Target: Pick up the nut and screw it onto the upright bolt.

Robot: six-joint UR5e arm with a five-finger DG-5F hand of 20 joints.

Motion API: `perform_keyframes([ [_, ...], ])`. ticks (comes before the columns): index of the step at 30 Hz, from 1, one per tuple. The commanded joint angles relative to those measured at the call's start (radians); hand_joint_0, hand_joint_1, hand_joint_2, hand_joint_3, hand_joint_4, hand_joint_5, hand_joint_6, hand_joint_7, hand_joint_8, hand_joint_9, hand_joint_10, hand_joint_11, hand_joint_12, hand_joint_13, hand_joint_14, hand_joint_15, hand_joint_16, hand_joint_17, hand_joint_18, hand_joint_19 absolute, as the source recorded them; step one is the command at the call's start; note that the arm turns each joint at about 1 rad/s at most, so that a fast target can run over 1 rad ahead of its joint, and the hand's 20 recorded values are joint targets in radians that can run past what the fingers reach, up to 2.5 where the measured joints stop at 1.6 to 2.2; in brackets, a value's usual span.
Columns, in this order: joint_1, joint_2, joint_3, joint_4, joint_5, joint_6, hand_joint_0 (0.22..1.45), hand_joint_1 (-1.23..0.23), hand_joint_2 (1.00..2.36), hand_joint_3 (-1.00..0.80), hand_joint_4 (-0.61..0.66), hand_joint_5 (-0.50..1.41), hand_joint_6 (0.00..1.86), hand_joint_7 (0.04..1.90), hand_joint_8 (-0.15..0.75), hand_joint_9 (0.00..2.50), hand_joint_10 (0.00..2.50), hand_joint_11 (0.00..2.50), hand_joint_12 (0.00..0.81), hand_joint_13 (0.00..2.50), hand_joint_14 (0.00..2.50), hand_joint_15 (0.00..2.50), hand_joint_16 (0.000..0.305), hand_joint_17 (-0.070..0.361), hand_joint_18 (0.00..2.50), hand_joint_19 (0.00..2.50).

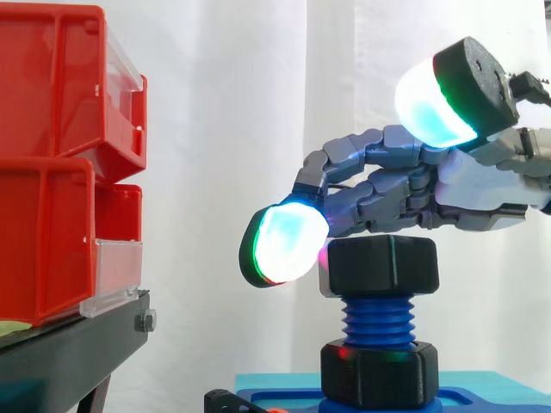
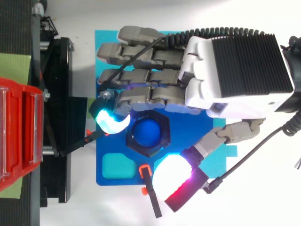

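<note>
Item: nut (image 1: pixel 385 265), sitting on top of the upright bolt (image 1: pixel 379 320) with thread bare below it; hand (image 2: pixel 235 70) over it, fingers (image 1: pixel 288 243) released and grasping nothing, one pad just beside its flank; risk, I judge: a glancing push turns nothing or cocks it crooked.

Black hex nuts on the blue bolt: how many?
2. One black hexagonal plastic nut tops the blue threaded bolt, just below the robot hand; the other sits at the bolt's foot on the blue base plate.
</note>
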Motion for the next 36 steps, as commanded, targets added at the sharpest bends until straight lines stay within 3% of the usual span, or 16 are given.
perform_keyframes([
  [1,-0.008,0.000,0.000,-0.001,-0.015,-0.001,0.49,-0.20,1.00,-0.50,0.32,-0.08,0.50,0.90,0.288,0.53,0.00,0.00,0.326,0.28,0.00,0.00,0.043,0.097,0.08,0.00],
  [14,-0.036,0.002,0.001,0.007,-0.053,-0.004,0.51,-0.29,1.00,-0.50,0.29,-0.01,0.50,1.12,0.289,0.82,0.00,0.00,0.281,0.48,0.00,0.00,0.035,0.078,0.29,0.00],
  [19,-0.057,0.002,0.001,0.007,-0.067,-0.021,0.51,-0.29,1.00,-0.50,0.24,0.02,0.50,1.22,0.289,0.88,0.00,0.00,0.278,0.52,0.00,0.00,0.033,0.075,0.31,0.00],
  [20,-0.075,0.002,0.005,0.001,-0.085,-0.034,0.51,-0.29,1.00,-0.50,0.22,0.03,0.50,1.24,0.284,0.90,0.00,0.00,0.275,0.53,0.00,0.00,0.033,0.074,0.31,0.00],
  [26,-0.094,0.003,0.005,0.001,-0.112,-0.044,0.52,-0.29,1.00,-0.50,0.17,0.06,0.50,1.31,0.244,1.05,0.00,0.00,0.245,0.62,0.00,0.00,0.028,0.063,0.40,0.00],
  [28,-0.101,0.005,0.006,0.001,-0.121,-0.051,0.52,-0.29,1.00,-0.50,0.13,0.08,0.50,1.36,0.191,1.23,0.00,0.00,0.205,0.71,0.00,0.00,0.024,0.054,0.50,0.00],
  [32,-0.114,0.011,0.008,0.001,-0.131,-0.056,0.52,-0.31,1.00,-0.50,0.12,0.09,0.50,1.40,0.196,1.45,0.00,0.03,0.168,0.83,0.00,0.00,0.020,0.044,0.62,0.03],
  [34,-0.118,0.014,0.015,-0.001,-0.136,-0.059,0.52,-0.29,1.00,-0.50,0.15,0.07,0.50,1.36,0.220,1.43,0.00,0.07,0.178,0.81,0.00,0.00,0.020,0.045,0.61,0.02],
  [36,-0.126,0.014,0.054,-0.010,-0.154,-0.071,0.52,-0.26,1.00,-0.50,0.20,0.03,0.50,1.24,0.240,1.34,0.00,0.08,0.200,0.76,0.00,0.00,0.022,0.049,0.57,0.01],
])
